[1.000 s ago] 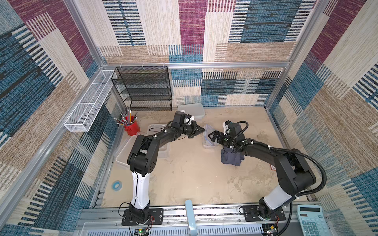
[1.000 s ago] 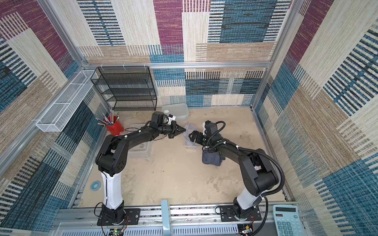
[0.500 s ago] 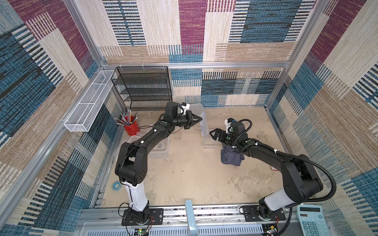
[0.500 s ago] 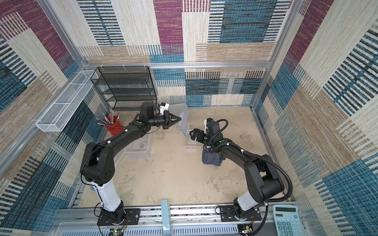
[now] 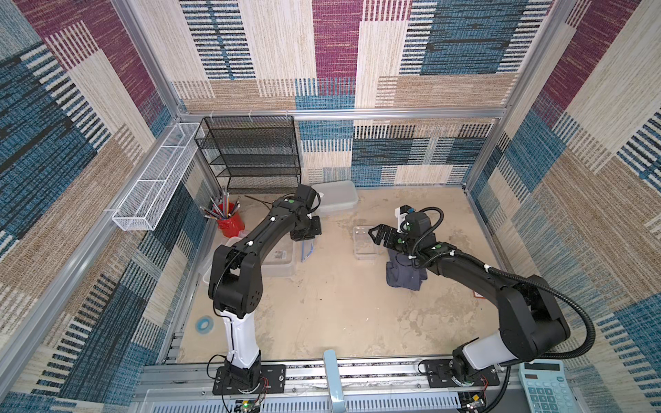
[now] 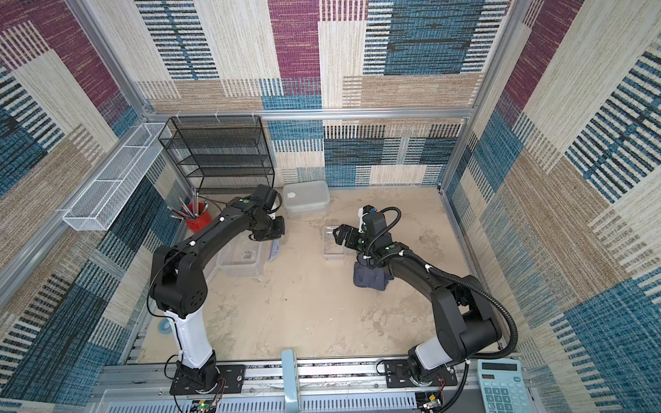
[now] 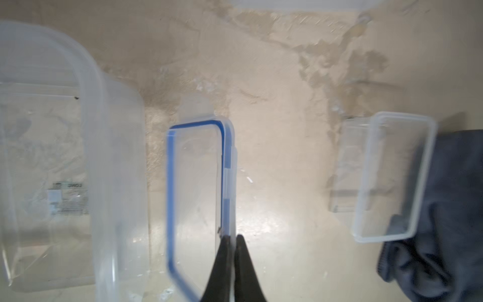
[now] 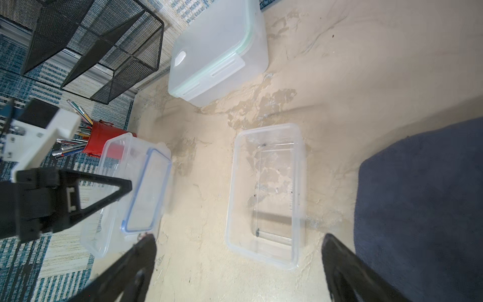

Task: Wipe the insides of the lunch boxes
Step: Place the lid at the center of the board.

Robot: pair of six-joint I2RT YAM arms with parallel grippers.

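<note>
Since a second ago the left claw (image 7: 232, 239) has carried the blue-rimmed lid (image 5: 307, 250) away from the small tub (image 5: 365, 243) at frame centre. Half a second ago it was up toward the back. Now it is left of centre, where the lid stands on edge just beside the large tub (image 5: 279, 262); whether the two touch cannot be told. The claw is pressed together, pinching the lid's edge. The right claw (image 5: 375, 236) has risen a little. Its jaws are spread wide and hold nothing, above the small tub's right side, with the cloth (image 5: 406, 277) under the wrist.

The small tub sits lidless on the bench (image 5: 339, 314), just right of centre in both top views. It is clear, with a few dark specks inside. The large tub is open and translucent, with a label on its floor, and lies left of centre near the red cup (image 5: 229, 223). The medium tub (image 5: 336, 198) is at upper centre, with its green-rimmed lid (image 8: 217, 44) shut.
</note>
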